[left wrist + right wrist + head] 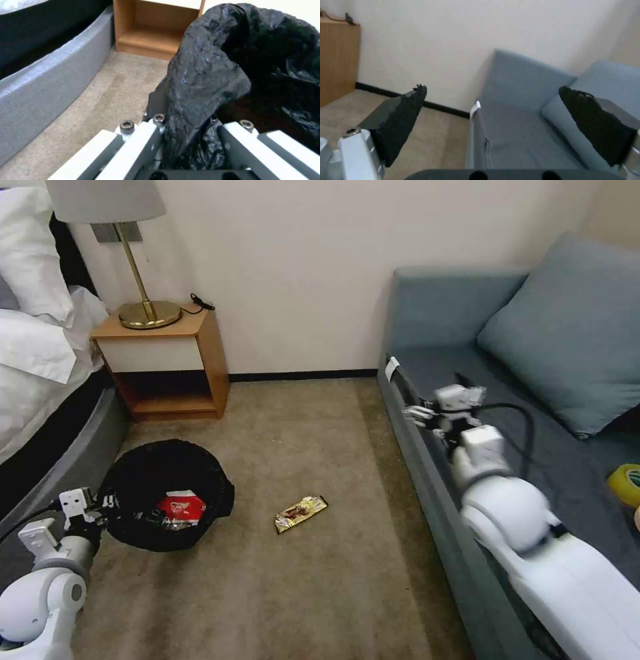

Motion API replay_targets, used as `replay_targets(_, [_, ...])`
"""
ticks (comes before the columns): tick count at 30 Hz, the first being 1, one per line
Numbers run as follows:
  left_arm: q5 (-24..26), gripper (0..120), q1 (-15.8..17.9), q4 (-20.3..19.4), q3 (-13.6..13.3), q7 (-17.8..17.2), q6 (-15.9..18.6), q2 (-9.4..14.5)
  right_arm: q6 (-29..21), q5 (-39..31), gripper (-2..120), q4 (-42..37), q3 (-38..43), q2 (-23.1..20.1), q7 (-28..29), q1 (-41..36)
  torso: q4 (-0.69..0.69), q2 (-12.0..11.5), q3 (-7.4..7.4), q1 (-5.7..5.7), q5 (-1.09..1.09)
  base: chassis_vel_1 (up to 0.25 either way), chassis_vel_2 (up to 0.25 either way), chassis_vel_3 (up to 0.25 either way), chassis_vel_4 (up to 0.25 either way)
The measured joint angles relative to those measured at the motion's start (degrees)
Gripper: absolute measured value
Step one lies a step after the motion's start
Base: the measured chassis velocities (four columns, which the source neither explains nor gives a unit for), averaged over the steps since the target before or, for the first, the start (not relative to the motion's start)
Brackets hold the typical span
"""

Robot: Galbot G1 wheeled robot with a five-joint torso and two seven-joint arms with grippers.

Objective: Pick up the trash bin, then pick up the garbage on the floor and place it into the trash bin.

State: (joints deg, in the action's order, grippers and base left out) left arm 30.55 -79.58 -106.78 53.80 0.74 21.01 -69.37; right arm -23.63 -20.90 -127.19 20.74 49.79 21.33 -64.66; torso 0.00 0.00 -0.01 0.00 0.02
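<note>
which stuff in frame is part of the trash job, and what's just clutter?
Job:
trash bin, rim pinched by the left gripper
red-and-white packet, already in the bin
gold-brown snack wrapper, on the carpet
right gripper, open, empty, over the sofa edge

Clutter:
yellow tape roll
lamp
nightstand
cushion

The trash bin [167, 493] wears a glossy, crinkled black plastic liner. The snack wrapper [301, 513] is shiny gold-brown foil. The carpet [300, 447] looks matt and short-piled, the nightstand [200, 340] smooth wood, the sofa [433, 360] woven grey-blue cloth, the lamp base [149, 315] polished brass-coloured metal.
</note>
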Motion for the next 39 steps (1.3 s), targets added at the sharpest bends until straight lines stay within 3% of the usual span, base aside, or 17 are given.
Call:
replay_targets(2, [-0.5,4,0.0,-0.8,-0.9,-0.3,0.2,-0.6,0.9,0.0,100,-2.5,4.5,0.6,-1.4,-6.8,0.00,0.0,0.00,0.00,0.00,0.000,0.000,0.000,0.000])
replay_targets(5, [-0.7,4,0.0,-1.1,-1.1,-0.3,0.3,-0.8,1.2,0.1,100,-3.1,5.7,1.1,-1.9,-8.8,-0.03,0.0,0.00,0.00,-0.01,0.000,0.000,0.000,0.000])
replay_targets(9, [-1.9,4,0.1,-2.1,-2.8,-0.9,0.4,-2.1,5.6,1.8,100,-5.6,13.4,5.2,-5.6,-21.0,0.01,0.0,0.01,0.00,-0.01,0.000,0.000,0.000,0.000])
replay_targets(13, [-2.2,4,0.6,-2.4,-3.5,-1.0,0.4,-2.6,7.2,2.9,100,-6.8,16.0,6.4,-7.2,-25.0,-0.04,0.0,0.00,0.00,-0.01,0.000,0.000,0.000,0.000])
replay_targets(26, [-2.7,4,0.2,-2.8,-1.5,-1.6,0.5,-4.4,7.6,3.8,100,-7.5,15.4,6.3,-7.9,-25.2,0.00,0.0,0.01,0.00,-0.01,0.000,0.000,0.000,0.000])
replay_targets(39, [-1.3,4,0.5,-0.4,0.8,-1.1,0.2,-2.3,6.9,3.3,100,-7.6,14.2,6.0,-8.4,-24.6,0.00,0.0,0.01,0.00,-0.02,0.000,0.000,0.000,0.000])
